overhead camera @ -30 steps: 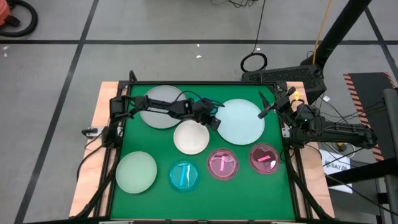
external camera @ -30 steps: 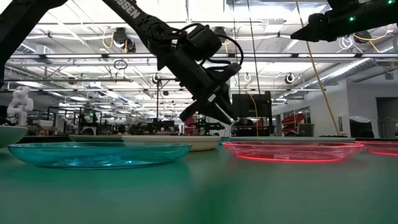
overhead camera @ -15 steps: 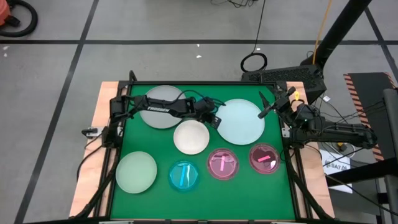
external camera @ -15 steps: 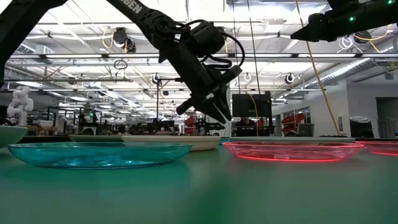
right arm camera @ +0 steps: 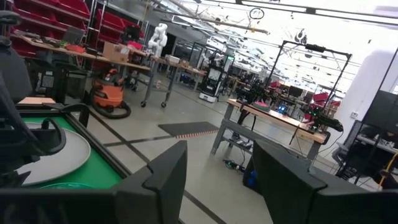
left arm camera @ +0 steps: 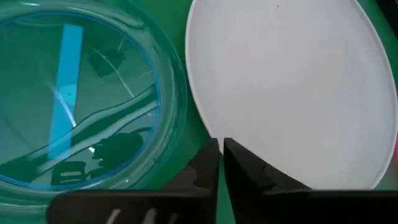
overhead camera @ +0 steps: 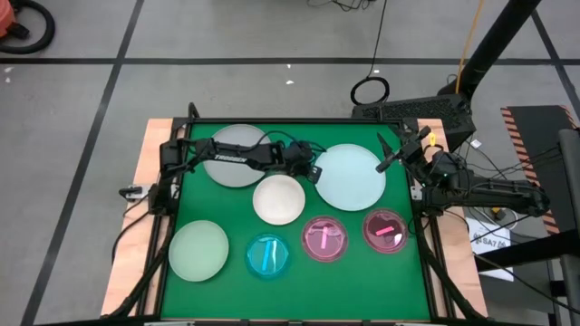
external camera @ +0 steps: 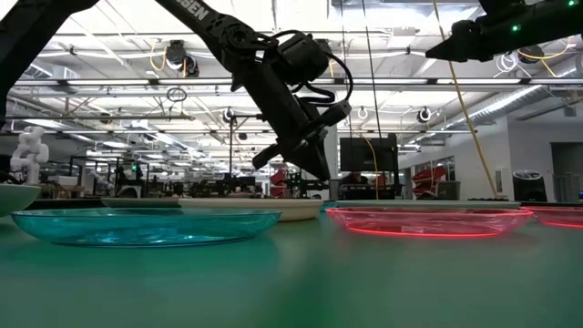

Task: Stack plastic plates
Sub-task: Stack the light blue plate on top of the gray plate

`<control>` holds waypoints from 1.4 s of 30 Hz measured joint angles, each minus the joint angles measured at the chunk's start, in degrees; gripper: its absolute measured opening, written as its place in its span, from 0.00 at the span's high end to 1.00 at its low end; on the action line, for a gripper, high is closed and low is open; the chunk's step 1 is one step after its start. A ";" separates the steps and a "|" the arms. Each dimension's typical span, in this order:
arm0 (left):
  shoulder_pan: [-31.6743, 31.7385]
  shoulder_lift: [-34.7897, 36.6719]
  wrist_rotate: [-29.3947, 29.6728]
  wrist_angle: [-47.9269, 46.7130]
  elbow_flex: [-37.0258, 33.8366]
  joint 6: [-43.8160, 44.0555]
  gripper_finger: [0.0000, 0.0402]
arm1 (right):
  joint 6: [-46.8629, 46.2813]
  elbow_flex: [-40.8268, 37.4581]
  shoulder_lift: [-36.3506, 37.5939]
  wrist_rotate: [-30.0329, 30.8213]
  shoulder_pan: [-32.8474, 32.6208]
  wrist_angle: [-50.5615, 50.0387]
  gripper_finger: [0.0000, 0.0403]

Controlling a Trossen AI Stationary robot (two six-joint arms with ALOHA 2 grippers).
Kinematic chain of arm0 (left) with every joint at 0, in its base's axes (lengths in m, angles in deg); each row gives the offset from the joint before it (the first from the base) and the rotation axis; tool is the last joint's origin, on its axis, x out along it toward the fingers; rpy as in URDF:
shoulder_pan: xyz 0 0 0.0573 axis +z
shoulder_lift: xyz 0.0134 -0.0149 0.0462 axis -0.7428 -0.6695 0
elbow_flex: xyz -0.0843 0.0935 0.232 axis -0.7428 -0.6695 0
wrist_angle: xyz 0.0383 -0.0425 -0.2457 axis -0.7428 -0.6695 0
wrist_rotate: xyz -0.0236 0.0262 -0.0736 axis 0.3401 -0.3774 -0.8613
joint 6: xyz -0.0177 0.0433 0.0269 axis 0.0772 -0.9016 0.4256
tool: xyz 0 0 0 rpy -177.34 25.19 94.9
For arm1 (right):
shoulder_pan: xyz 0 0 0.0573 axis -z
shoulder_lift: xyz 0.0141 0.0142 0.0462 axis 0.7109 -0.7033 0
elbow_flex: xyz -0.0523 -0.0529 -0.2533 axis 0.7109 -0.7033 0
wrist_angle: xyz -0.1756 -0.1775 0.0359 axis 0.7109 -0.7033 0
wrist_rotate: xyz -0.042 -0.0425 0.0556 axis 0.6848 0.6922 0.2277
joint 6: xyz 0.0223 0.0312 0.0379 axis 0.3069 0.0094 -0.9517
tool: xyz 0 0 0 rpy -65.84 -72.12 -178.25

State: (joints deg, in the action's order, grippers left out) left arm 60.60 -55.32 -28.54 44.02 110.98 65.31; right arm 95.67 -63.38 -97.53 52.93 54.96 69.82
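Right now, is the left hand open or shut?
Shut, holding nothing: the left hand shows its two fingers nearly touching, with only a thin gap, above the white plate.

Grey plate (overhead camera: 237,154) partly hidden by left arm; pink insert (overhead camera: 391,234) maybe tape, too small.

Workshop hall, bright overhead lighting.
Grey floor (overhead camera: 82,100) with dark tape lines; red shelving (right arm camera: 46,15), benches (right arm camera: 273,115), orange vacuum (right arm camera: 106,99) far off.
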 joint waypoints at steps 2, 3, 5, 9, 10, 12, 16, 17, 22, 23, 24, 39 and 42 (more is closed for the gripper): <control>-0.04 -0.02 -0.01 -0.03 0.00 0.01 0.87 | 0.00 0.00 0.00 0.00 0.02 -0.06 0.56; -0.07 -0.02 -0.01 -0.03 0.00 0.08 0.84 | 0.01 0.00 0.00 0.00 0.00 -0.06 0.56; -0.09 -0.19 -0.04 0.16 0.00 0.26 0.79 | 0.01 0.00 0.00 0.00 0.02 -0.06 0.56; -0.02 -1.61 -0.01 0.36 0.00 1.45 0.68 | -0.01 0.00 0.00 0.00 0.01 -0.06 0.56; -0.04 -2.14 -0.02 0.68 0.00 1.83 0.66 | -0.01 0.00 0.00 0.00 0.01 -0.06 0.56; -0.04 -3.01 -0.04 1.86 0.00 1.95 0.63 | 0.01 0.00 0.00 0.00 0.01 -0.06 0.56; 0.04 -3.66 -0.04 3.51 -0.02 1.69 0.61 | 0.01 0.00 -0.02 -0.01 0.00 -0.06 0.56; 0.09 -3.67 -0.04 3.25 -0.02 1.69 0.61 | 0.01 0.00 -0.02 -0.01 0.01 -0.06 0.56; 0.20 -4.52 -0.04 3.96 -0.02 1.65 0.61 | 0.48 0.00 -0.02 0.00 0.01 -0.06 0.56; 0.20 -4.52 -0.04 3.89 -0.04 1.54 0.61 | 0.53 0.00 -0.02 0.00 0.01 -0.06 0.56; 0.18 -4.74 -0.04 4.30 -0.04 1.32 0.61 | 0.53 0.00 -0.02 0.00 0.02 -0.06 0.56; 0.04 -6.12 -1.08 7.03 -0.04 1.74 0.61 | 0.85 0.00 0.00 0.03 0.02 -0.23 0.56; -0.31 -6.12 -1.55 7.43 -0.04 1.89 0.61 | 0.86 0.00 -0.02 0.02 0.03 -0.23 0.56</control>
State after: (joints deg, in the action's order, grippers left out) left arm 60.29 -61.44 -30.09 51.45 110.93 67.20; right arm 96.53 -63.38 -97.55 52.95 54.99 69.60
